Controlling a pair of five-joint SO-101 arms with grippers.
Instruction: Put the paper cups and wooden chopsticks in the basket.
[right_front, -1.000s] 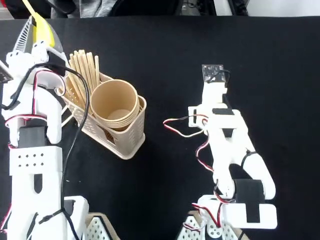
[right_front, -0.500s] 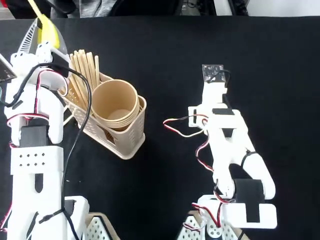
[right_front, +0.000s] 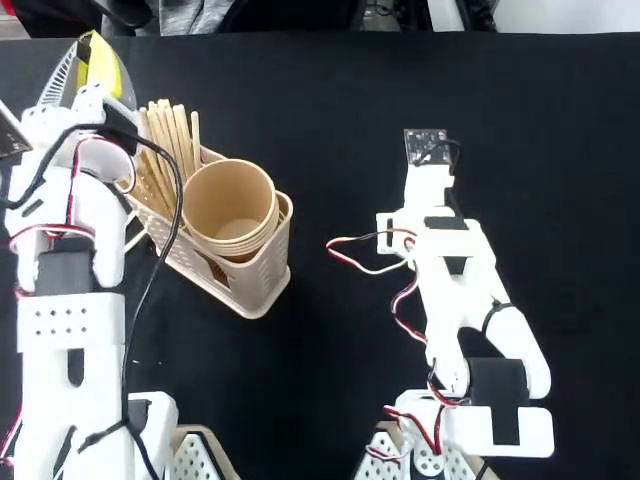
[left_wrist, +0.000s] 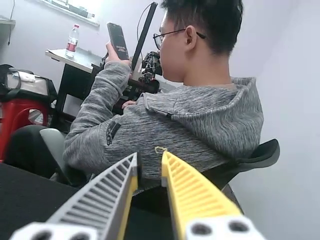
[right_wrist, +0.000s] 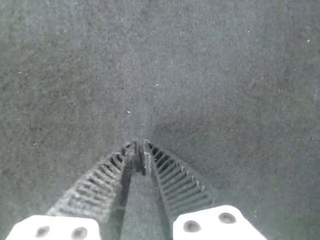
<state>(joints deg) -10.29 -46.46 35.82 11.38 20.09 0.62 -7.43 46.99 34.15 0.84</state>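
Note:
A white slatted basket (right_front: 255, 285) stands left of centre on the black table. Stacked tan paper cups (right_front: 228, 210) sit upright inside it, and a bundle of wooden chopsticks (right_front: 165, 140) leans in its far end. My left gripper (right_front: 78, 55) is raised at the far left corner, beyond the chopsticks and clear of them. In the left wrist view it (left_wrist: 149, 160) points up into the room, its grey and yellow fingers a narrow gap apart with nothing between. My right gripper (right_wrist: 136, 149) is shut and empty, tips touching, just over bare black cloth.
The right arm (right_front: 450, 280) stretches over the table to the right of the basket, with its wrist camera board (right_front: 425, 145) at its far end. Black cloth (right_front: 560, 150) covers the surface. A seated person (left_wrist: 190, 115) is behind the table's far edge.
The left gripper's yellow finger has moved a little away from the grey one, widening the gap. The right arm, basket, cups and chopsticks have not moved.

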